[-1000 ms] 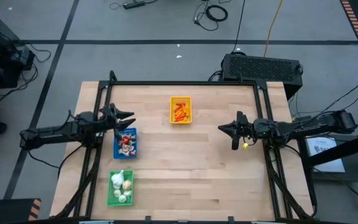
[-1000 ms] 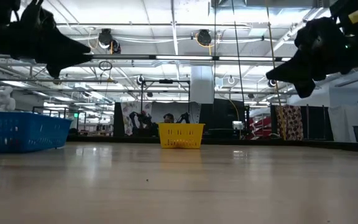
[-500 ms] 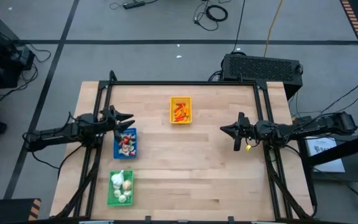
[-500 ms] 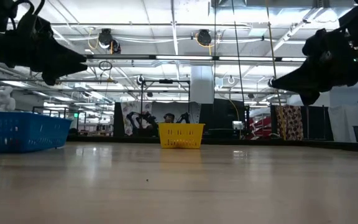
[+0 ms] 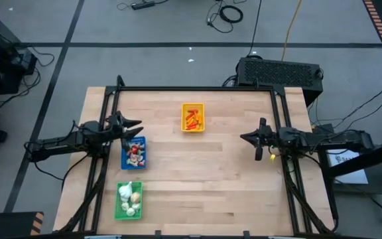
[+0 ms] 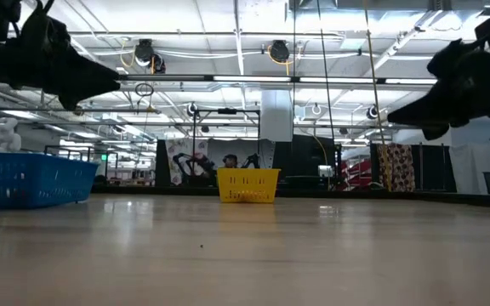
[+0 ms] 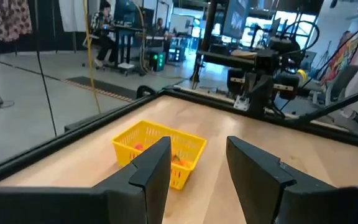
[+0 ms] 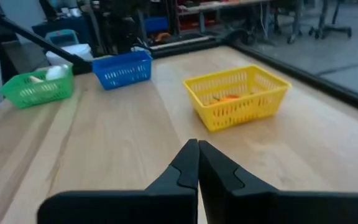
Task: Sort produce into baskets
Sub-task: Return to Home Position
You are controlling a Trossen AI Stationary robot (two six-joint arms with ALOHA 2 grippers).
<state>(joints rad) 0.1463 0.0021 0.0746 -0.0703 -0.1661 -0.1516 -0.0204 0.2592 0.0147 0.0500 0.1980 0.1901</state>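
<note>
Three small plastic trays sit loaded on a pale wooden worktop (image 5: 204,179) while two dark robot arms hang above it. The yellow tray (image 5: 192,105) stands alone near the middle of the edge farthest from the low camera and holds slim orange-red pieces (image 5: 191,119). On the left side, the blue tray (image 5: 144,158) carries small red-and-white pieces (image 5: 133,153). The green tray (image 5: 117,207) lies in line with it but apart, closer to the low camera, and holds whitish garlic bulbs (image 5: 130,197).

The left gripper (image 5: 140,126) hovers clear of the wood at the blue tray's far end. Its jaws are released and spread, grasping nothing, and the left wrist view looks between them toward the yellow tray. The right gripper (image 5: 246,137) hangs over bare wood on the worktop's right side, well apart from all three trays. Its jaws are clenched together with nothing between them. In the low view, both grippers show well above the surface, at the upper corners.
</note>
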